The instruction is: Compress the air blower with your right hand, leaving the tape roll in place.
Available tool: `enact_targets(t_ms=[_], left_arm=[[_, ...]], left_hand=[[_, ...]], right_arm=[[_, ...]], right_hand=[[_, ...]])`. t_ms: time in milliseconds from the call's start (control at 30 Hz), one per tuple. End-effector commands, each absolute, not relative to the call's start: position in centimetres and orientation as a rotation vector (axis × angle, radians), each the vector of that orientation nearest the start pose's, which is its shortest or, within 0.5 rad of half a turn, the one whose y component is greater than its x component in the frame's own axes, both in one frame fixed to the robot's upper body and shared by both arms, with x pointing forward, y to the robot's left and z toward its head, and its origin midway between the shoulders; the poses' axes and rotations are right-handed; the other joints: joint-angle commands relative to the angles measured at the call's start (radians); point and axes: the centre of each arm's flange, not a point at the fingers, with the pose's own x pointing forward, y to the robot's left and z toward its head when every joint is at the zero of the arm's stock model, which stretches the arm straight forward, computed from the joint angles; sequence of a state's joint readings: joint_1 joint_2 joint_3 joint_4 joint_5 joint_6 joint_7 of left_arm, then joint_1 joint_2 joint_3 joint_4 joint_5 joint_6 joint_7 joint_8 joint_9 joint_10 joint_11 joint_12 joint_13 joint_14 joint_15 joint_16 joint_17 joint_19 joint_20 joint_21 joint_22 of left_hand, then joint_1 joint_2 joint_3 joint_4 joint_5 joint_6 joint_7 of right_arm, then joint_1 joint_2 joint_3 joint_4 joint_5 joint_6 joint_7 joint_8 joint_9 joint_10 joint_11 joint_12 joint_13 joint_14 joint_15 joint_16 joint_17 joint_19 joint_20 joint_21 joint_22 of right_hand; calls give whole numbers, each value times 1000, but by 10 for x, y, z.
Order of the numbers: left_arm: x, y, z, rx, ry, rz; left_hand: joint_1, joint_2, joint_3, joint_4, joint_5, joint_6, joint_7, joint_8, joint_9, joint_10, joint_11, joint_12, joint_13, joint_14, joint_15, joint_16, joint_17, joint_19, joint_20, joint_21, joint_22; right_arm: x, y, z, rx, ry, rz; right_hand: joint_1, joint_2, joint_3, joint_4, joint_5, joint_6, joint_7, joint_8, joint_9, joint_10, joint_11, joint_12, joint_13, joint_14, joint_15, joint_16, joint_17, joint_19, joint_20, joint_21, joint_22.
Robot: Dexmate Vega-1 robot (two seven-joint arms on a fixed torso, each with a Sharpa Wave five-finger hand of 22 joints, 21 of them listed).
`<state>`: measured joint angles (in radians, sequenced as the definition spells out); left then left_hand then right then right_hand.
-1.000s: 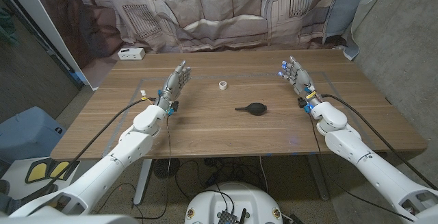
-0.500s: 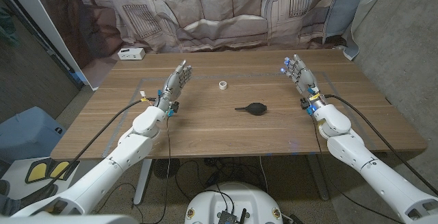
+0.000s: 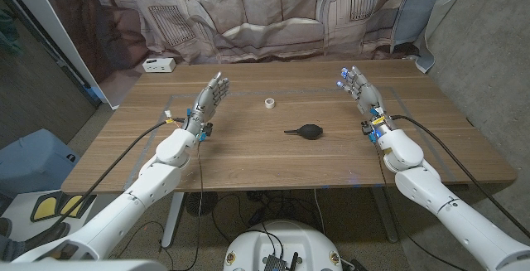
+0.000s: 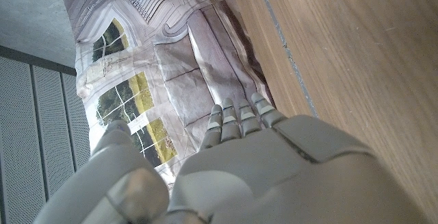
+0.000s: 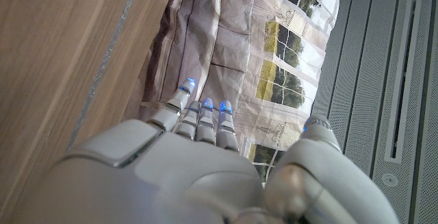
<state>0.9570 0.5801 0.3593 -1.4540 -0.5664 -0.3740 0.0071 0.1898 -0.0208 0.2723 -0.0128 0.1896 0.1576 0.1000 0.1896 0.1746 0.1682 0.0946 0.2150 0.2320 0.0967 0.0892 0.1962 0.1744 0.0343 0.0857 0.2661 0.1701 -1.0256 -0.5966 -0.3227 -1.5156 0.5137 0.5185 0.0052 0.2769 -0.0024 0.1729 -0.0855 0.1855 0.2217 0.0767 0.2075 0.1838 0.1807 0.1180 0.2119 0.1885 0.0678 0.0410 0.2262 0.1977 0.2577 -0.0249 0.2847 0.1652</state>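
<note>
1. Since a moment ago, right hand (image 3: 359,90) has edged slightly left, fingers spread, holding nothing.
2. Left hand (image 3: 206,105) stays released, holding nothing.
3. Black air blower (image 3: 304,130) lies mid-table, untouched.
4. Tape roll (image 3: 270,103) sits just behind it.

Both arms reach over the table (image 3: 248,151); left hand (image 3: 208,103) and right hand (image 3: 358,89) point forward at its sides, fingers extended, holding nothing.
</note>
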Motion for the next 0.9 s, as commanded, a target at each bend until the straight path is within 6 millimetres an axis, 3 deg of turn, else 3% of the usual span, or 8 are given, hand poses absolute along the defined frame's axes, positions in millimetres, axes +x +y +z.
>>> enact_targets(t_ms=[33, 533, 700, 900], left_arm=[[612, 287, -38, 59, -692, -230], [613, 287, -39, 58, -699, -232], [612, 285, -38, 58, -702, -233], [612, 282, -37, 61, -702, -236]], left_hand=[[8, -2, 0, -5, 3, 15, -2, 8, 5, 10, -4, 10, -2, 10, -1, 6, 5, 11, 4, -4, 6], [8, -1, -1, -8, 3, 29, -11, 10, 5, 23, -6, 13, -8, 23, -10, 6, 5, 16, 4, -11, 6], [8, -1, -1, -9, 3, 32, -10, 10, 6, 24, -9, 12, -9, 23, -10, 5, 5, 16, 4, -13, 6], [8, -1, -1, -10, 3, 38, -12, 11, 6, 27, -7, 13, -11, 25, -9, 4, 5, 13, -1, -17, 6]], right_arm=[[560, -273, -27, -156, -863, 263], [546, -268, -38, -208, -862, 230], [540, -268, -42, -226, -865, 224], [534, -264, -47, -246, -882, 213]], right_hand=[[13, 2, 3, -7, 4, 9, -1, 1, 6, 6, -1, 1, 3, 9, 1, -4, 2, 8, 2, -1, 4], [20, 5, 4, -12, 3, 10, -4, -1, 6, 9, -4, 0, 3, 14, 0, -5, 1, 12, 5, -8, 4], [24, 8, 6, -16, 3, 24, -25, 2, 6, 20, -14, 2, 3, 32, 7, 0, 1, 18, 19, -12, 5], [28, 13, 8, -19, 3, 40, -29, 7, 7, 25, 0, 3, 4, 33, 10, -2, 1, 21, 17, -17, 5]])
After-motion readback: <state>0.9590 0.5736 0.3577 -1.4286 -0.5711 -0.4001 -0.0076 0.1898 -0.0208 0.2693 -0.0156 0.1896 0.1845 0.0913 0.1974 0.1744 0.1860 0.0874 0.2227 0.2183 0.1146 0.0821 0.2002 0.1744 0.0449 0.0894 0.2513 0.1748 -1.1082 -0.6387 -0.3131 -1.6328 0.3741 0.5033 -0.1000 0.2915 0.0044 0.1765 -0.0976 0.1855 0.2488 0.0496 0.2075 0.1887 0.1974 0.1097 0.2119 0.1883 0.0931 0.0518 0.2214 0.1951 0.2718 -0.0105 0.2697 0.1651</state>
